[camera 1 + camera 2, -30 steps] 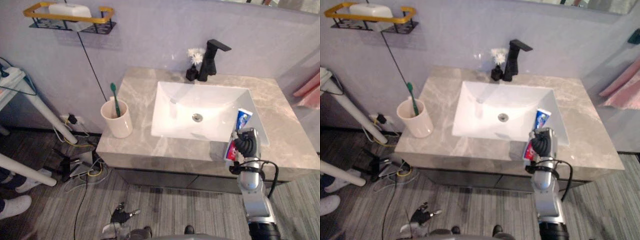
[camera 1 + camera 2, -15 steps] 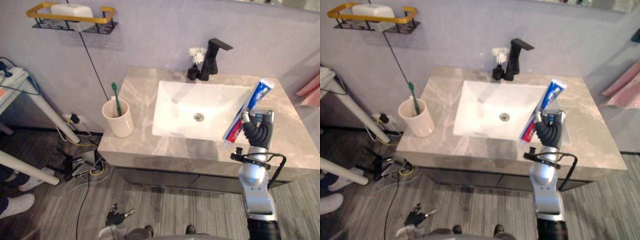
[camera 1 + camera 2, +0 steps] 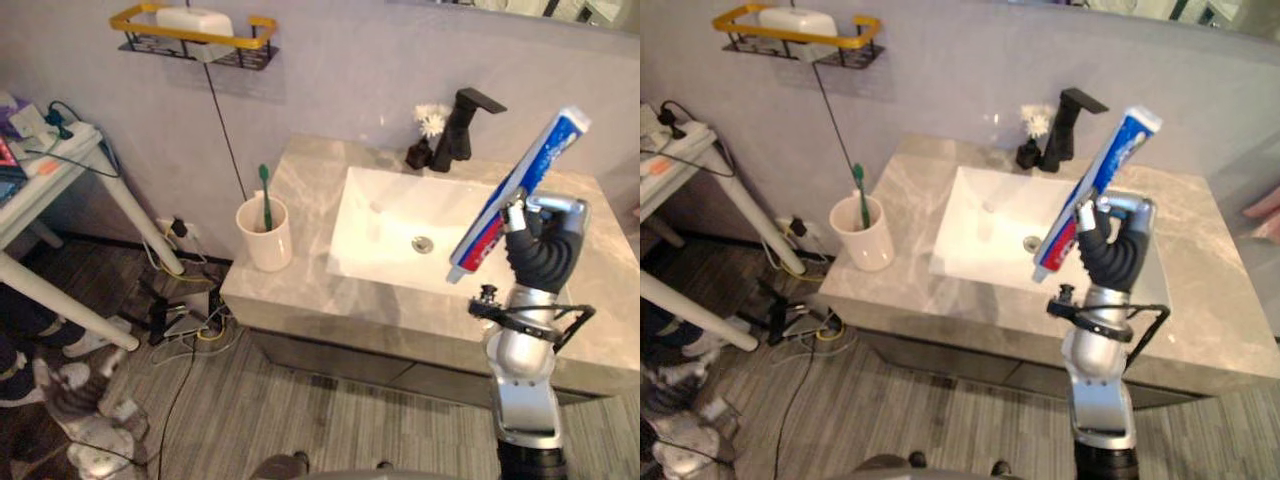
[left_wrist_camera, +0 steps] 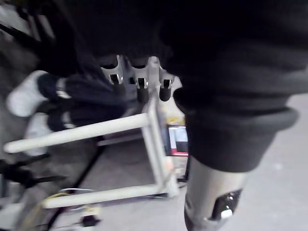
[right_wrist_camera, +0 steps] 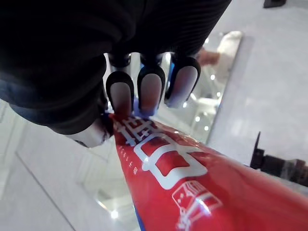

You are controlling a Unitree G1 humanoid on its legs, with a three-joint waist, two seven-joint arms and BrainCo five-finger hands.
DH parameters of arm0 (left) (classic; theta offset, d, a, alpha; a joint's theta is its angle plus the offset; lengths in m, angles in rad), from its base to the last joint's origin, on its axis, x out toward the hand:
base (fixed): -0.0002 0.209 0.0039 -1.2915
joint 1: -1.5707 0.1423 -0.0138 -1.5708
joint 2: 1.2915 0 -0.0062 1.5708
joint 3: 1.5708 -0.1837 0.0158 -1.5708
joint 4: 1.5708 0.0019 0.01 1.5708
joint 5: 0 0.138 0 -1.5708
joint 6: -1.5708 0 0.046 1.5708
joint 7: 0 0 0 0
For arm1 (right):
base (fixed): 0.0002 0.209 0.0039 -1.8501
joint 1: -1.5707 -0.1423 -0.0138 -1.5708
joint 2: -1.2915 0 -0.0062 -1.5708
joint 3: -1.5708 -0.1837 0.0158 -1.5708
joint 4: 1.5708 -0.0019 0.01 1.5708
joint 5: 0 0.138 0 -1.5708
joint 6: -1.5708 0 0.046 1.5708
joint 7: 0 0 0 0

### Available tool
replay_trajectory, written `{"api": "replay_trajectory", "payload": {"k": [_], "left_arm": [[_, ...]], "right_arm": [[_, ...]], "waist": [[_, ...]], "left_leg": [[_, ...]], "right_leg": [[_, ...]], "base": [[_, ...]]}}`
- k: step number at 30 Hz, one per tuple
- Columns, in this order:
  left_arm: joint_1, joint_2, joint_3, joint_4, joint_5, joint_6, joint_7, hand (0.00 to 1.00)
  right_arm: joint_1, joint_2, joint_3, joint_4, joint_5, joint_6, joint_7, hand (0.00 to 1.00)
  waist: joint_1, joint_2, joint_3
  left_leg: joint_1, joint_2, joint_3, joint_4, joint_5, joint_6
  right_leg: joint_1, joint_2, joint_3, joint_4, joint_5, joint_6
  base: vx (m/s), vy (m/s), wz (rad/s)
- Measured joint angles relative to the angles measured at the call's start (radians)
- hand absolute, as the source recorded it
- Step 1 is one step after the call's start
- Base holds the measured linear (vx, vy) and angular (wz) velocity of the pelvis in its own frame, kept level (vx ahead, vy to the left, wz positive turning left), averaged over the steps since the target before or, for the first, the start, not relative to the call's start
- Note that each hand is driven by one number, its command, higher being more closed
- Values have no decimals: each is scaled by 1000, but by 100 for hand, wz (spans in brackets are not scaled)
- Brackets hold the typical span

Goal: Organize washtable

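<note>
**Toothpaste tube lifted clear of the washtable**

Far left on the wall: a black shelf with a yellow rail (image 3: 195, 28), with a white box (image 3: 195, 18) on it. Below it, near left: a white side table (image 3: 60, 165) on slanted legs. In the left wrist view: the left hand (image 4: 139, 82) swinging up fast by such white legs, fingers spread open, holding nothing.

On the left end of the grey marble washtable (image 3: 300, 290): a cream cup (image 3: 265, 240) with a green toothbrush (image 3: 264, 190) standing in it, as a second ago. Right of the cup: the white basin (image 3: 385, 215). At the basin's far edge: a black tap (image 3: 465, 120), with a small black vase of white flowers (image 3: 425, 140) just left of it. No move of these on the top. Placed further right in the head views than before, but only through a shift of the camera.

Rightmost, the change: the right hand (image 3: 545, 250) raised over the near right part of the washtable. Fingers (image 5: 150, 91) and thumb curled tight round the toothpaste tube (image 3: 520, 185). A second ago, lying at the basin's near right rim with the hand on it. Half a second ago, lifted and tilted. Now higher again, clear of basin and top. Slants from the cap end at near left up to the flat end at far right. Red print close past the fingertips in the right wrist view.
</note>
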Motion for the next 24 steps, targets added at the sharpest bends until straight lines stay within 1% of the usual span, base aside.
{"api": "replay_trajectory", "payload": {"k": [2, 4, 6, 8, 10, 13, 14, 16, 17, 18, 21, 24], "left_arm": [[-7, -1, -3, -154, 8, -23, 25, 0], [-10, 0, -18, -284, 7, -50, 32, 0], [-15, 0, -35, -345, 8, -64, 31, 0], [-33, 3, -92, -456, 26, -77, 29, 0], [-45, 6, -132, -515, 35, -83, 25, 0], [-50, 29, -217, -625, 33, -104, 14, 0], [-55, 39, -253, -662, 19, -124, -21, 0], [-80, 56, -303, -686, -17, -134, -57, 0], [-91, 63, -324, -688, -31, -134, -72, 0], [-110, 74, -360, -689, -61, -134, -105, 0], [-159, 117, -456, -688, -125, -129, -171, 0], [-240, 161, -539, -671, -187, -125, -208, 0]], "right_arm": [[0, 0, 5, 0, 14, -4, 17, 100], [0, 0, 8, 0, 18, -4, 34, 100], [0, 0, 10, 0, 19, -4, 43, 100], [0, 0, 25, 0, 20, -4, 58, 100], [-2, -1, 34, 0, 20, -4, 76, 100], [-7, -9, 53, 0, 20, -4, 96, 100], [-9, -20, 58, 0, 22, -4, 99, 100], [-24, -40, 65, 3, 26, -4, 109, 100], [-30, -47, 68, 3, 27, -4, 115, 100], [-42, -59, 78, 4, 27, -3, 126, 100], [-69, -89, 109, 8, 34, -2, 155, 100], [-98, -116, 122, 27, 47, 1, 168, 100]], "waist": [[0, 0, -15], [0, 1, -31], [0, 1, -34], [2, 4, -44], [2, 10, -53], [-1, 25, -64], [-2, 32, -68], [-2, 38, -72], [-2, 38, -72], [-2, 39, -73], [-5, 36, -74], [-4, 36, -74]], "left_leg": [[0, -2, -7, 0, 0, 0], [1, -4, -8, 1, 0, 0], [1, -5, -10, 2, 0, 0], [1, -6, -11, 4, 0, 0], [1, -5, -12, 6, 0, 0], [1, -5, -12, 6, 2, 2], [1, -5, -12, 5, 4, 2], [1, -5, -13, 1, 9, 1], [2, -5, -14, -2, 11, 0], [5, -5, -16, -10, 18, -3], [16, -3, -17, -34, 34, -3], [18, -3, -19, -44, 44, -4]], "right_leg": [[3, -5, 0, 0, 0, 0], [4, -9, 0, 0, 0, 0], [6, -10, 1, 1, 0, 0], [7, -10, 1, 2, 0, 0], [8, -10, 1, 3, 0, 0], [6, -8, 2, 6, 0, 0], [5, -8, 2, 7, 0, 0], [4, -7, 2, 9, 0, 0], [3, -7, 1, 9, 0, 0], [3, -7, 0, 11, 0, 0], [2, -5, -2, 13, 0, 0], [-1, -6, -5, 18, 0, 0]], "base": [[10, 15, 8], [-2, 7, 2], [0, 0, 0], [-45, 0, 2], [0, 0, 0], [-37, -10, 0], [-31, -10, 0], [-23, -8, 1], [-44, -18, 4], [-31, -15, 4], [-36, -19, 2], [-37, -8, 3]]}}
